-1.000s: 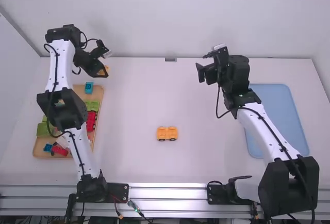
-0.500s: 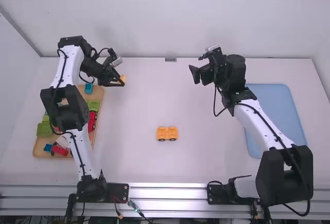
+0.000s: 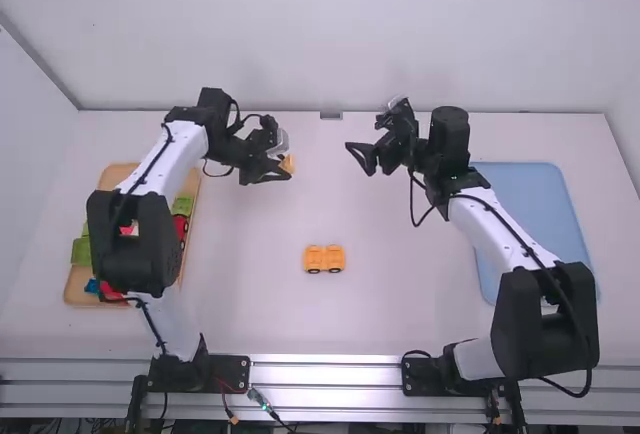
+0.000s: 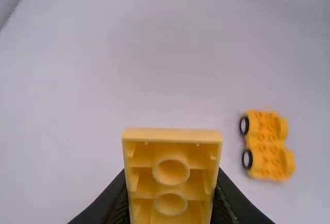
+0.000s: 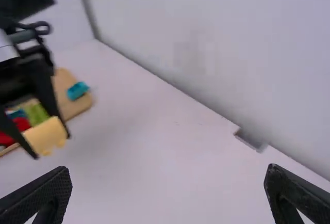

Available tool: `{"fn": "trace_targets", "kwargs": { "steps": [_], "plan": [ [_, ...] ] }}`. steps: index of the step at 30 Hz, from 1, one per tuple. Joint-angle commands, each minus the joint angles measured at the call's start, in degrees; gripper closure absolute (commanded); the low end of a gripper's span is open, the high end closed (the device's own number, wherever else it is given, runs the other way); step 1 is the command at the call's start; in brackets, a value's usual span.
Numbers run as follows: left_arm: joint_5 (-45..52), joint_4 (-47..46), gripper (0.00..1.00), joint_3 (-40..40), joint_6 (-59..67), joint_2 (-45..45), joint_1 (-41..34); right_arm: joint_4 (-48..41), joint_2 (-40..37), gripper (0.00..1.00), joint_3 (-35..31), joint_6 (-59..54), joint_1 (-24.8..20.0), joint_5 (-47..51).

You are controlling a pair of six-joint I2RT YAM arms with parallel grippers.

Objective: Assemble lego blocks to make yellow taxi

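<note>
My left gripper, in the high view at the upper middle-left, is shut on a yellow block held above the table. In the left wrist view the block shows its hollow underside between the fingertips of the left gripper. The right gripper hangs to the right of it, apart and with nothing between its fingers; in the right wrist view the right gripper stands wide open. A yellow wheeled base lies on the table nearer the arm bases, below both grippers in the high view.
A wooden tray with several coloured blocks lies at the left, partly under the left arm. At the right is a blue tray, beside the right arm. A small grey piece sits at the table's far edge.
My left gripper has carried the yellow block rightward from above the wooden tray's far end toward the middle. The right gripper has shifted a little to the left and its fingers have lowered slightly.
</note>
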Motion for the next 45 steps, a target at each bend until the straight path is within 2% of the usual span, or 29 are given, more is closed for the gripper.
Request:
{"fn": "trace_targets", "kwargs": {
  "steps": [1,5,7,11,14,21,25,27,34,40,45],
  "plan": [
    [9.3,3.9,0.98,-3.4,-5.0,-1.4,-1.8,-0.1,0.6,0.01,2.1,-3.6,0.2,-10.1],
    [13.8,14.0,0.98,-7.0,-12.3,-1.4,-4.9,-0.8,0.6,0.01,2.1,-9.0,0.2,-17.0],
    [14.1,26.4,0.98,-10.1,-22.9,-1.4,-7.8,-1.8,0.6,0.01,1.3,-16.3,0.2,-21.8],
    [14.1,40.9,0.98,-12.9,-34.9,-1.4,-10.9,-3.0,1.5,0.01,0.3,-20.0,0.2,-22.6],
    [14.4,46.4,0.98,-13.5,-43.3,-1.4,-11.7,-1.6,3.6,0.01,-0.1,-21.9,0.1,-26.4],
    [16.0,47.1,0.98,-14.0,-43.7,-1.4,-11.3,6.6,8.3,0.04,-0.1,-16.2,-2.1,-30.4],
    [16.7,46.9,0.98,-14.4,-41.1,-1.4,-11.8,15.8,11.1,0.14,-0.1,-10.1,-4.8,-40.2],
    [18.1,46.7,0.98,-14.4,-39.0,-1.4,-11.8,19.2,12.3,0.17,-0.1,-6.0,-5.5,-41.5],
    [18.9,48.4,0.98,-15.1,-36.6,-1.4,-11.8,27.8,15.9,0.23,-0.1,0.6,-4.6,-47.3],
    [17.9,49.5,0.98,-15.8,-36.3,-1.4,-11.8,28.7,16.3,0.2,0.0,6.5,-3.7,-42.7],
    [18.0,50.9,0.98,-16.5,-36.5,-1.4,-12.0,28.7,16.4,0.27,0.0,8.8,-2.4,-40.4]
  ]
}}
